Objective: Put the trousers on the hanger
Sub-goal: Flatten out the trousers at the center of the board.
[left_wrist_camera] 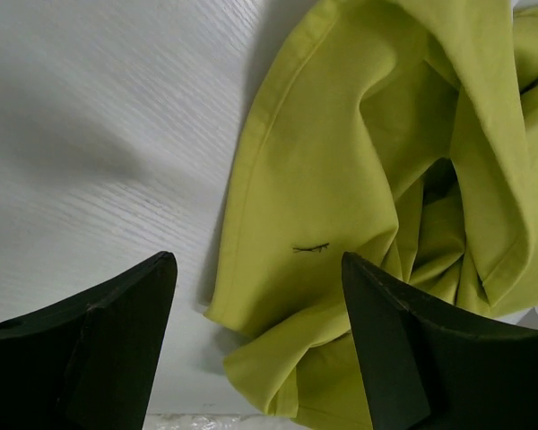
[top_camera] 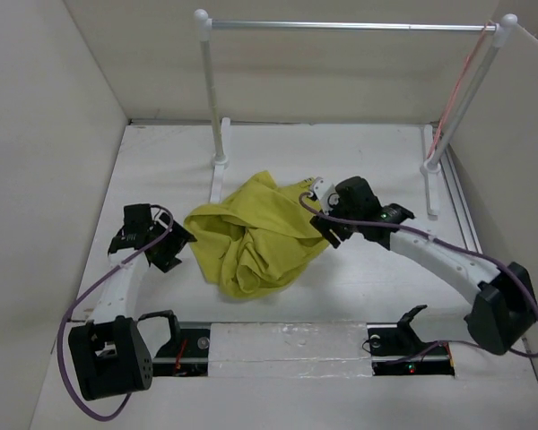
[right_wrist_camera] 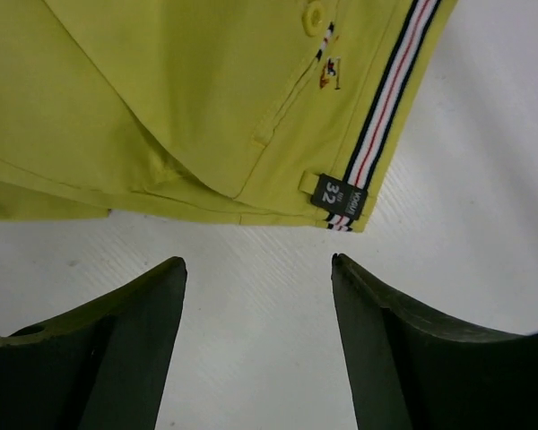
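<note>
The yellow trousers (top_camera: 251,235) lie crumpled in a heap on the white table between both arms. The pale pink hanger (top_camera: 459,85) hangs from the right end of the rail, along the right post. My left gripper (top_camera: 175,244) is open at the heap's left edge; in the left wrist view its open fingers (left_wrist_camera: 256,260) straddle a folded hem of the trousers (left_wrist_camera: 359,161). My right gripper (top_camera: 321,219) is open at the heap's right edge; in the right wrist view it (right_wrist_camera: 256,260) is empty over bare table, just short of the striped waistband trim (right_wrist_camera: 390,90) and its "32" label (right_wrist_camera: 338,194).
A stand with white posts and a silver rail (top_camera: 350,26) spans the back of the table. Pale walls (top_camera: 45,179) close in the left, right and back. The arm bases (top_camera: 117,349) sit at the near edge.
</note>
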`<move>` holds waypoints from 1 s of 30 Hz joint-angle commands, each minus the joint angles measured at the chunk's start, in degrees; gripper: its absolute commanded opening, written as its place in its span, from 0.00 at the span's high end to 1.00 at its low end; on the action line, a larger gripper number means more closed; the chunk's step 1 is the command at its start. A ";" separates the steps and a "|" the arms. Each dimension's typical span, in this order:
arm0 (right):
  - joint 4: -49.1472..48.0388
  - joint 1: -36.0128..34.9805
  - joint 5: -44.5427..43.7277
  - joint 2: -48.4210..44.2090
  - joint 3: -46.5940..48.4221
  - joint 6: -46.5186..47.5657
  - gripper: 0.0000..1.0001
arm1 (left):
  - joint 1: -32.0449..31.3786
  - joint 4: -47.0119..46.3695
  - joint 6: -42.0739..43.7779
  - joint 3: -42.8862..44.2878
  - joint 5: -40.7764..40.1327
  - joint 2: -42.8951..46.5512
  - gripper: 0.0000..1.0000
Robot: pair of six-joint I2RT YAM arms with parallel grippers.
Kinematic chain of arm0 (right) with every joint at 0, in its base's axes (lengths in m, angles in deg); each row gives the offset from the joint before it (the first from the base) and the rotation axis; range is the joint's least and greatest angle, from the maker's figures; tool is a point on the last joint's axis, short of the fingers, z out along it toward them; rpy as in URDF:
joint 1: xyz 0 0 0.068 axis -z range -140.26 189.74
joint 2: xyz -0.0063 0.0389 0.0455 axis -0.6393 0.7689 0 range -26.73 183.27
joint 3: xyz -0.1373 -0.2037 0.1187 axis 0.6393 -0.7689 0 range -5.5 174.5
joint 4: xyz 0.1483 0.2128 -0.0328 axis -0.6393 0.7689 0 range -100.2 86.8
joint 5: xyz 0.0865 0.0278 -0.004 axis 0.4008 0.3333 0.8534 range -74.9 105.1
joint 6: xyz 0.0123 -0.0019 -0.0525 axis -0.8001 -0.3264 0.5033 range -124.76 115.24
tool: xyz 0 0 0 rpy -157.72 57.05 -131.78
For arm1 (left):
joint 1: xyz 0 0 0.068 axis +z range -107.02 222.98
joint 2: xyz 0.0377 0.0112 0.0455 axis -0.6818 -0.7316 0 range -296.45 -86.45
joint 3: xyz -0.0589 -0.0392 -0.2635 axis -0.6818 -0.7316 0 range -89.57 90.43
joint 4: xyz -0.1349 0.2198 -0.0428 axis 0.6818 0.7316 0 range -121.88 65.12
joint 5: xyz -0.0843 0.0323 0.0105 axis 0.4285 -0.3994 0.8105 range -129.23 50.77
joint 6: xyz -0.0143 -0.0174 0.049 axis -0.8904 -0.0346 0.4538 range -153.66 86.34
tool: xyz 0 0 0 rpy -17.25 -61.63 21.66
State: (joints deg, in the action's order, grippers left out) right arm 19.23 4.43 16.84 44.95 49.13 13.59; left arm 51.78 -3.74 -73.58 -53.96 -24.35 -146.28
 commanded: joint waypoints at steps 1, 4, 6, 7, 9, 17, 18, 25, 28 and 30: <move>-7.27 0.68 2.03 5.47 1.97 2.83 0.28 | -2.11 -4.32 -3.05 -1.60 2.27 2.09 0.29; -8.86 0.68 5.19 11.63 3.37 3.45 0.26 | -3.44 -6.16 -4.28 -3.53 3.40 0.78 0.27; -9.56 0.68 5.99 14.88 3.73 3.54 0.25 | -3.44 -7.04 -4.46 -5.29 3.85 0.51 0.27; -11.22 0.68 5.74 16.37 3.47 3.54 0.26 | -3.44 -8.53 -4.46 -6.42 4.63 0.16 0.28; -12.11 0.68 5.21 17.70 3.55 3.10 0.26 | -4.14 -9.24 -4.64 -7.31 5.17 -0.19 0.29; -14.66 0.68 -0.24 18.24 3.91 -0.59 1.00 | -6.69 -14.95 -5.17 -6.10 4.38 -9.16 0.65; -14.75 0.16 -0.94 16.84 3.21 -2.07 1.00 | -6.69 -15.22 -5.08 -5.30 4.03 -9.33 0.72; 1.01 -6.78 -6.39 -4.94 1.96 -6.83 1.00 | -4.32 -7.50 -1.48 8.84 -8.86 -7.69 1.00; 13.57 -11.18 -6.49 -14.71 9.24 -10.17 1.00 | -2.92 -4.17 0.54 16.57 -17.81 -3.38 1.00; 19.41 -12.58 -5.96 -18.92 18.78 -12.45 1.00 | -2.91 -1.87 1.51 22.98 -21.97 -1.96 1.00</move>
State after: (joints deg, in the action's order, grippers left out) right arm 28.41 -6.58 11.77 31.75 56.78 5.59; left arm 48.09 -8.74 -74.96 -38.44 -35.54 -152.90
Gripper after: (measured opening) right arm 0.083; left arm 0.007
